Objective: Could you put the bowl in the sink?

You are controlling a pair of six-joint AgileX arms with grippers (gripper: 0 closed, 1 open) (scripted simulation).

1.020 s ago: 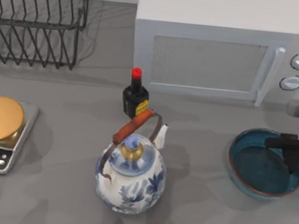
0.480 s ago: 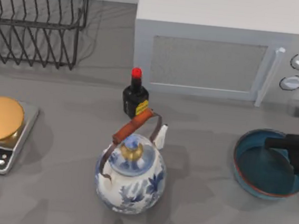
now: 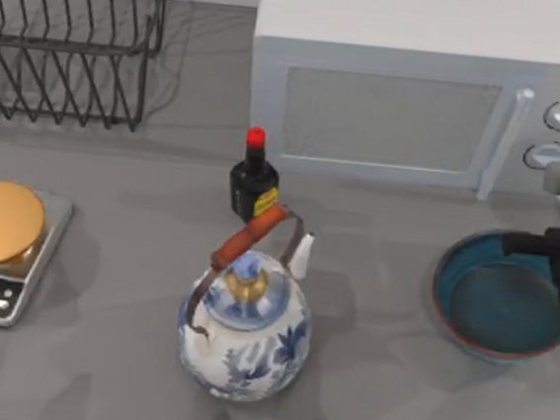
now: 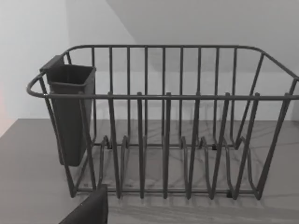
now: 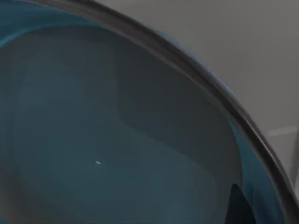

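No text, number or brand can be read anywhere: the yellow label on the dark sauce bottle (image 3: 253,188) and the small display on the kitchen scale (image 3: 1,293) are illegible.

Top view overhead, left wrist facing rack (image 4: 163,140), right wrist close inside bowl (image 5: 117,140)

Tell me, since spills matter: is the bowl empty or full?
Empty: the bowl shows only bare teal glaze inside, seen from above and from the right wrist.
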